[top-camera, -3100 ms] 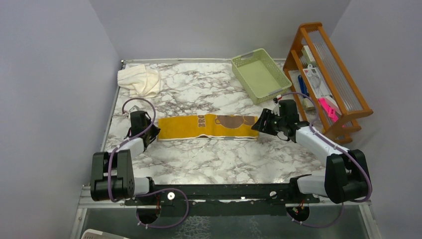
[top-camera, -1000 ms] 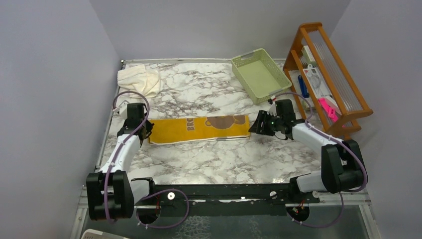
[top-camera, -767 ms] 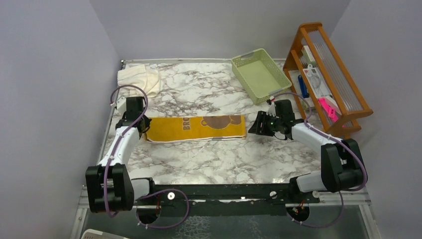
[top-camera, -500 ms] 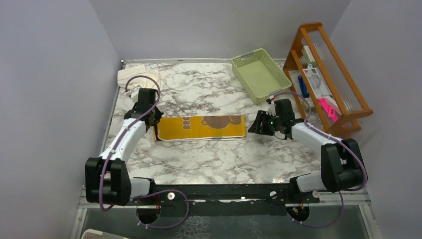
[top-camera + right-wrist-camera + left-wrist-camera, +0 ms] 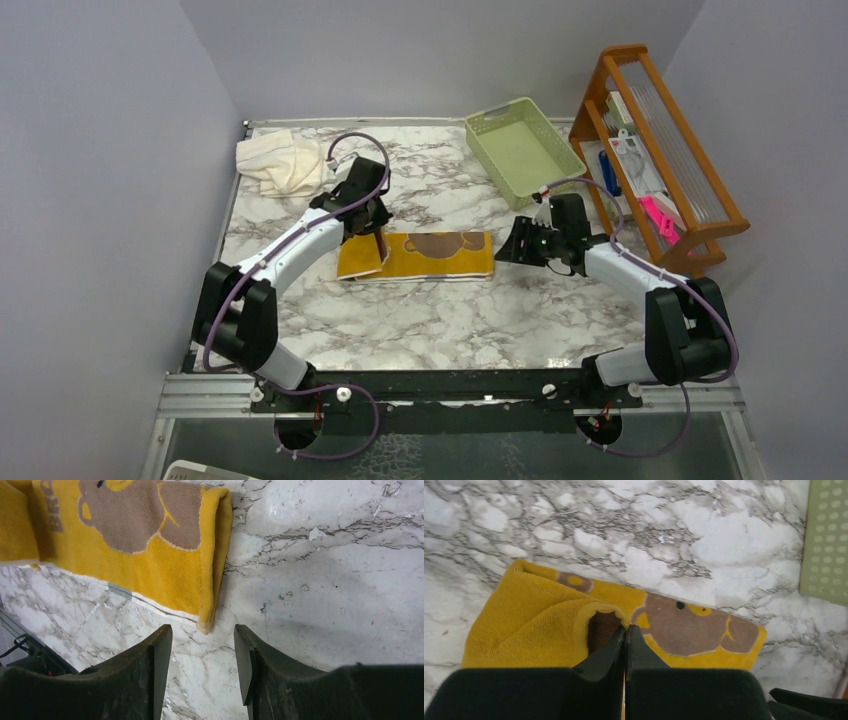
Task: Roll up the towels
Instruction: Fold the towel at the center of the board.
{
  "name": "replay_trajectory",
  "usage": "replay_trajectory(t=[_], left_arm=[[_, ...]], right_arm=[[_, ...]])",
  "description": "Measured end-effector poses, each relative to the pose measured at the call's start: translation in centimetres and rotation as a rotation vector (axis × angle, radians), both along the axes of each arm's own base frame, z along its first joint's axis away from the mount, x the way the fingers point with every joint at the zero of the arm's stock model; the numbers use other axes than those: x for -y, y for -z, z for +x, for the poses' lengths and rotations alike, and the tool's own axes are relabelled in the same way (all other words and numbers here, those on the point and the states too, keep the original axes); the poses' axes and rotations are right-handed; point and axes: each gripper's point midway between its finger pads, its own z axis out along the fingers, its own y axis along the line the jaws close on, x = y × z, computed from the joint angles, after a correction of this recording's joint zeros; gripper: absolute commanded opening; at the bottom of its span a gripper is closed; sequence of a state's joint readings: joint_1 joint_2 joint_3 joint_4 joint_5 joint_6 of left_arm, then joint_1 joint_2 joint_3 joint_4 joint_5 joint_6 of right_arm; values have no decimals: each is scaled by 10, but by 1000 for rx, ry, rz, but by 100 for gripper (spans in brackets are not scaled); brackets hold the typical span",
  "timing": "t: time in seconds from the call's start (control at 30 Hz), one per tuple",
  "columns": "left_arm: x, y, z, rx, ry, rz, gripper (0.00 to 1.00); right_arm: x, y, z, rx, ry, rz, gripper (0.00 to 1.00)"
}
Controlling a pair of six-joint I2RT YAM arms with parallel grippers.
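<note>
A mustard-yellow towel with a brown bear print lies flat mid-table. Its left end is folded over toward the right. My left gripper hangs over that fold, shut on the towel's edge; the pinch point sits at the raised hem, with the doubled cloth to its left. My right gripper stands open just off the towel's right end, its fingertips straddling bare marble and holding nothing. A cream-white towel lies crumpled at the back left.
A pale green plastic basket stands at the back right, its rim also showing in the left wrist view. A wooden rack with small items stands along the right wall. Walls close the table on three sides.
My left gripper has swung up and to the right, carrying the towel's left end over onto itself, so the towel looks shorter. The right gripper has barely moved.
</note>
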State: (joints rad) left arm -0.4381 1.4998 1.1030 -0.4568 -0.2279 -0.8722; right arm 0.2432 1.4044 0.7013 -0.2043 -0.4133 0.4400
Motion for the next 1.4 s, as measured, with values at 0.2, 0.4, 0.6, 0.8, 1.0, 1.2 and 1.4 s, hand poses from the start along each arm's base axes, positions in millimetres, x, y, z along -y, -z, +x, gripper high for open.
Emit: replay_trajectory(t=[0.2,0.4,0.6,0.8,1.0,1.2,1.4], left_arm=[[46,-12,7,6,53,-69,0],[83,-11,9,-7,100,-104,0],[105,17,3,-73,142,-83,2],[126,65,5,-189,204,-77,35],[149,51,16,-151,300,-128,99],[128,-29,39,49,329,-191,99],[18,-88,52,231,149,-212,99]], right_arm=[[0,-1,1,6,0,1,49],[0,-1,1,6,0,2,51],[-2,-3,4,22,-2,8,52],[-10,-6,5,50,-31,33,53],[-27,-9,-3,82,-94,60,53],[-78,-39,-20,211,-249,107,53],[-137,-41,-19,227,-377,123,52]])
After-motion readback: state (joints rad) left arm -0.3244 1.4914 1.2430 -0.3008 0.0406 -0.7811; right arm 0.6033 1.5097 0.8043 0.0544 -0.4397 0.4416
